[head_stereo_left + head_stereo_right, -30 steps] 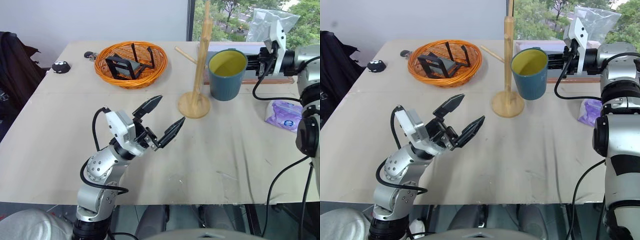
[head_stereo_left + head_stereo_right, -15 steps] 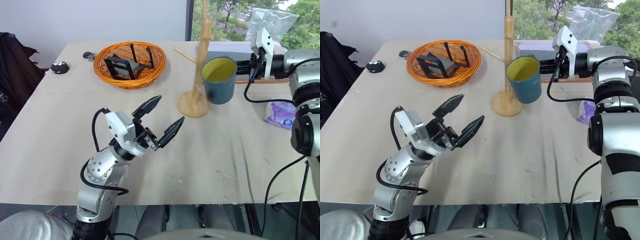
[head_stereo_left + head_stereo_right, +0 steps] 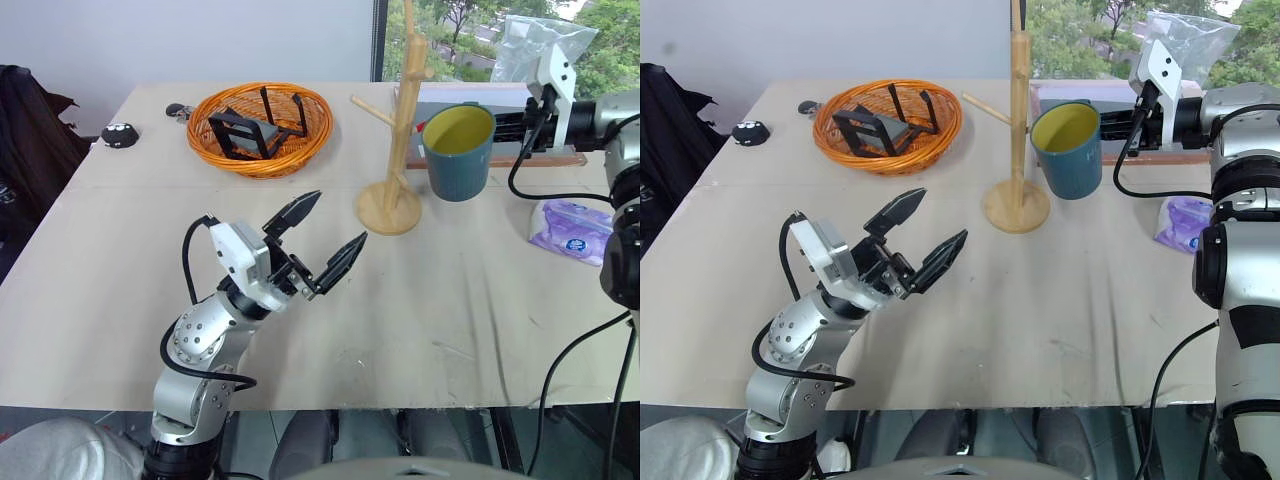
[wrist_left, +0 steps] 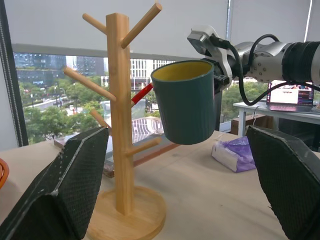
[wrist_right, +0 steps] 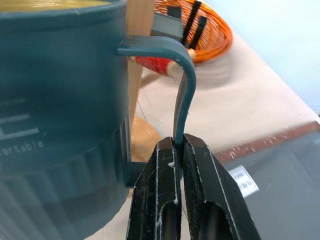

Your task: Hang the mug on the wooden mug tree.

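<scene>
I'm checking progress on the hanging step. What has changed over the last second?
The right tool, shut on the mug by its handle, swung it in against the wooden mug tree and then back out to the right; it is not hung yet. The left tool hangs open in the same place, and the basket is unmoved.

upright teal mug (image 3: 459,152) beside wooden mug tree (image 3: 397,150)
</scene>
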Motion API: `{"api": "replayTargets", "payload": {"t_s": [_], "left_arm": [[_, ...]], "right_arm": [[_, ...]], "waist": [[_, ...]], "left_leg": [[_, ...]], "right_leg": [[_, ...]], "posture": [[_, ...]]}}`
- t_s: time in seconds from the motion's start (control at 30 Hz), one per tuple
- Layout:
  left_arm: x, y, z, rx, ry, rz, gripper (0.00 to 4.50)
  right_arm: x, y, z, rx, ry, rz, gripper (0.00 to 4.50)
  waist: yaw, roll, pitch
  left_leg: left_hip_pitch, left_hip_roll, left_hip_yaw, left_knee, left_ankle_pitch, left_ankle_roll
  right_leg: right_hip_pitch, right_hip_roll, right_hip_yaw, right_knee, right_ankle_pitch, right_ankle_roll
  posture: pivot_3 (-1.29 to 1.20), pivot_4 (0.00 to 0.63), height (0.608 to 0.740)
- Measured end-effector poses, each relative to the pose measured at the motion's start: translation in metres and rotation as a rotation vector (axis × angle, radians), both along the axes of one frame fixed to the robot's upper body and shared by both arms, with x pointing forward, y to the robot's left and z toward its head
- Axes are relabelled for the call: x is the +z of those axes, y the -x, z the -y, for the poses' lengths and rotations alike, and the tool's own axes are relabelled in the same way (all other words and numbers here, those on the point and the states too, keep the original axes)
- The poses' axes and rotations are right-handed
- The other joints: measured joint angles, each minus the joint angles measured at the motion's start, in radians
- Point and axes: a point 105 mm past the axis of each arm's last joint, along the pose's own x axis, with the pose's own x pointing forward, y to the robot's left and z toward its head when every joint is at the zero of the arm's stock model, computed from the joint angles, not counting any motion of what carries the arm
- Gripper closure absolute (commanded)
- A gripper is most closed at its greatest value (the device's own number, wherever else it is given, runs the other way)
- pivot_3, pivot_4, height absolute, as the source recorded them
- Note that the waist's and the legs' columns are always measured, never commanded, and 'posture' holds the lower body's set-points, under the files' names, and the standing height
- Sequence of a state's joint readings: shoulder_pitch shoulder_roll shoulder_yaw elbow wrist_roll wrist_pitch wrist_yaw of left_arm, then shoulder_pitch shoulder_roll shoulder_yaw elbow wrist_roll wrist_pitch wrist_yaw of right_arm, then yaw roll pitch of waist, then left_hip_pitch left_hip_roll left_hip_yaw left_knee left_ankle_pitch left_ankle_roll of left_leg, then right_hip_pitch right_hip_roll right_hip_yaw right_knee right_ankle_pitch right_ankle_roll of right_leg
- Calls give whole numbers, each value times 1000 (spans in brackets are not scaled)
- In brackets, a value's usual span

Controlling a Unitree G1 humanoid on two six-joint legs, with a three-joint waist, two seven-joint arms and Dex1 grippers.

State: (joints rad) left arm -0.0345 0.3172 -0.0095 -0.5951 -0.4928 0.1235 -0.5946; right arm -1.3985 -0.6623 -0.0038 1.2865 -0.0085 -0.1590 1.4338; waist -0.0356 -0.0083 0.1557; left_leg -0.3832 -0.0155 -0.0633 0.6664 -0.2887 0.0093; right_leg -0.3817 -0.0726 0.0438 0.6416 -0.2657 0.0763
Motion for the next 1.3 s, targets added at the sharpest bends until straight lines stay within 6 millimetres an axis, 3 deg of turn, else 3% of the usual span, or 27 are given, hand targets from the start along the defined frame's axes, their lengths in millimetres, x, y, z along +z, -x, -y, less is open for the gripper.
{"api": "replayTargets", "payload": {"t_s": [0.17,0.4,0.73,1.3], "left_arm": [[1,0,0,-2,-3,6,0],[1,-1,0,5,-1,5,0],[-3,-2,-2,40,3,-16,0],[1,-2,-2,72,38,-27,0]], "right_arm": [[-5,-5,3,-48,-4,-10,4455],[-11,-10,-14,-31,-8,-18,4455],[-3,-10,-36,29,-3,1,4455],[-6,-6,-47,99,17,-19,4455]], "waist": [[-1,0,0],[-2,0,0],[-3,0,0],[-3,0,0]], "left_leg": [[0,0,0,0,0,0],[0,0,0,-1,0,0],[0,0,0,-1,0,0],[0,0,0,-1,0,0]], "right_leg": [[0,0,0,0,0,0],[-1,0,0,0,0,0],[-1,0,0,0,0,0],[-1,0,0,0,0,0]], "posture": [[0,150,740],[0,150,740],[0,150,740],[0,150,740]]}}
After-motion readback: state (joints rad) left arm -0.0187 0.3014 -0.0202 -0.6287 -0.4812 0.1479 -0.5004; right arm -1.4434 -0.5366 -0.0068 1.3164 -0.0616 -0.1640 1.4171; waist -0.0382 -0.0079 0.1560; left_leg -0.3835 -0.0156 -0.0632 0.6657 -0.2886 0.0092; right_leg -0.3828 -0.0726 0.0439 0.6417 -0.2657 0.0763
